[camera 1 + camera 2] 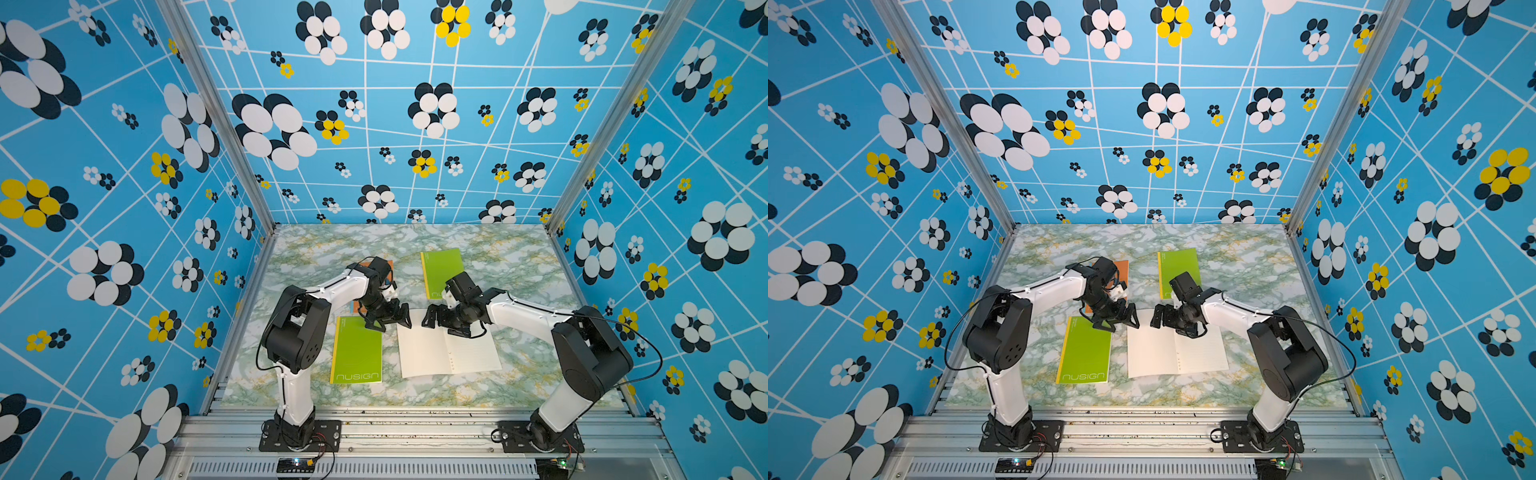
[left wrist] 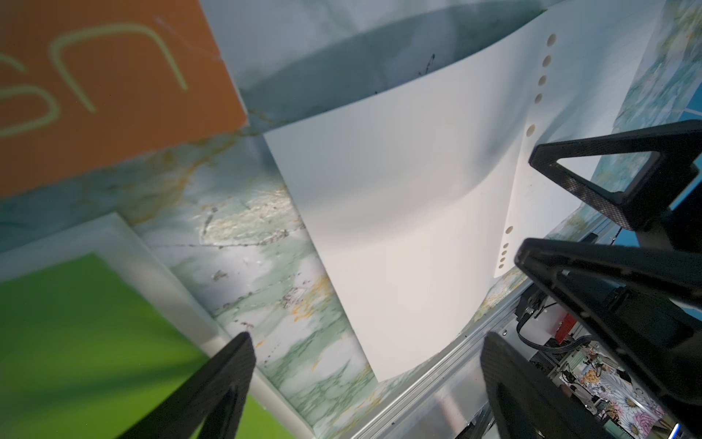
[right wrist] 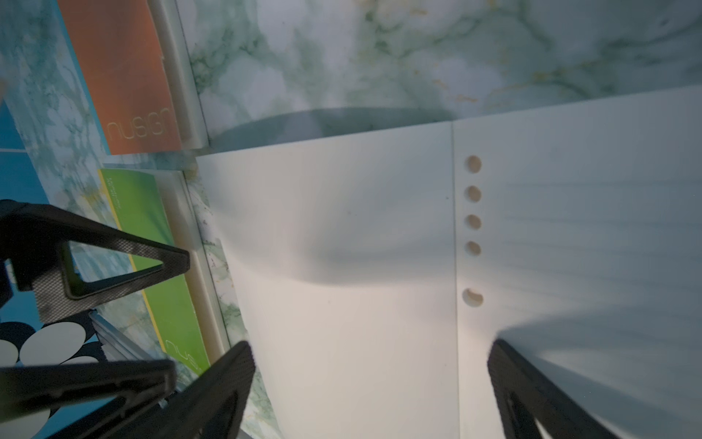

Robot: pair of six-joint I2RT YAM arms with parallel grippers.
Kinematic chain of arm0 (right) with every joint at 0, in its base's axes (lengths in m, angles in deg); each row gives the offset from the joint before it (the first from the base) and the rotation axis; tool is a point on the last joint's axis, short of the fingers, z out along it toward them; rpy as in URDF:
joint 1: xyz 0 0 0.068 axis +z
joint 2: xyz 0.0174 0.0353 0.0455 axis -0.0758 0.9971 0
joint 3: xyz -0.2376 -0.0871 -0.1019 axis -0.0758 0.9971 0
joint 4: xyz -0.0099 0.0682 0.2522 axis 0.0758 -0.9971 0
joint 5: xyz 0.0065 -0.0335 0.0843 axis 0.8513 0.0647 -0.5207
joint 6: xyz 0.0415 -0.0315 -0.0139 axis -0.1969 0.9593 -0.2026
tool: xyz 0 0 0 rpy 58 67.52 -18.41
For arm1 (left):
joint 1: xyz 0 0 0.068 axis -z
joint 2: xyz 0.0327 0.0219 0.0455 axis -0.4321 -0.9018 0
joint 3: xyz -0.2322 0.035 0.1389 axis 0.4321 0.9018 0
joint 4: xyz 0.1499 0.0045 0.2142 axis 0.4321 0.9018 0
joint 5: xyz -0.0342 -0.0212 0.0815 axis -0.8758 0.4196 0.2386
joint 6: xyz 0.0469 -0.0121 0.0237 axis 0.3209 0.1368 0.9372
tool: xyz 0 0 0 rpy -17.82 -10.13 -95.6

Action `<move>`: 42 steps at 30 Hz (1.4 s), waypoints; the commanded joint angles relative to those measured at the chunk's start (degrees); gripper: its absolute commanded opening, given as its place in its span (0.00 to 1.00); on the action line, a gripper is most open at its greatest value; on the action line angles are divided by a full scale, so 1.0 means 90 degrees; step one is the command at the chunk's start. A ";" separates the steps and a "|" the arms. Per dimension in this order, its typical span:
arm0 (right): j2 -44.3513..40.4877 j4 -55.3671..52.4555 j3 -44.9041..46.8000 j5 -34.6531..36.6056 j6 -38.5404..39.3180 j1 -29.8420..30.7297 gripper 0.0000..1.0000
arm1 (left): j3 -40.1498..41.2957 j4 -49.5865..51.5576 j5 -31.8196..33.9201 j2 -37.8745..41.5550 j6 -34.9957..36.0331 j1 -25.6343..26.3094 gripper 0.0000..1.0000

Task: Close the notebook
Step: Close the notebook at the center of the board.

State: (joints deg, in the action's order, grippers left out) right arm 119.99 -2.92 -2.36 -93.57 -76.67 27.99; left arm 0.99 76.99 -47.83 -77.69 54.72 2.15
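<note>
Green card covers the closed notebook [image 1: 356,351] lying at the left front of the marbled desk [image 1: 519,266]. An orange notebook [image 1: 1119,270] lies behind it, partly hidden under the left arm. Both look like bystanders to the job. The left fingers [image 2: 228,380] are spread wide and hold nothing, poised over the far left corner of the open notebook [image 1: 446,351]. It lies flat at centre front with its white leaves up and punched holes running beside the spine. The right fingers [image 3: 516,384], also parted and empty, hang over its far edge near the spine. The arms probably converge here so one can catch a leaf to fold over while the other steadies the book. A second green notebook [image 1: 442,270] lies shut behind the right wrist.
</note>
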 commanded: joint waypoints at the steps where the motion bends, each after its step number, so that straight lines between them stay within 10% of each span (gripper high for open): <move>1: 0.0224 -0.0347 -0.0095 0.0248 0.0076 -0.0004 0.99 | 0.0056 0.0023 -0.0131 -0.0184 0.0143 0.0181 0.95; 42: 0.0039 -0.0330 -0.0136 0.0216 -0.0026 -0.0267 0.99 | -0.0016 -0.0903 -0.2126 0.0187 0.0245 0.0567 0.91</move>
State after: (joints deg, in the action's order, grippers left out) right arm 120.67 -3.35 -2.99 -94.73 -77.50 26.68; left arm 2.85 68.64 -64.05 -78.87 54.75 5.77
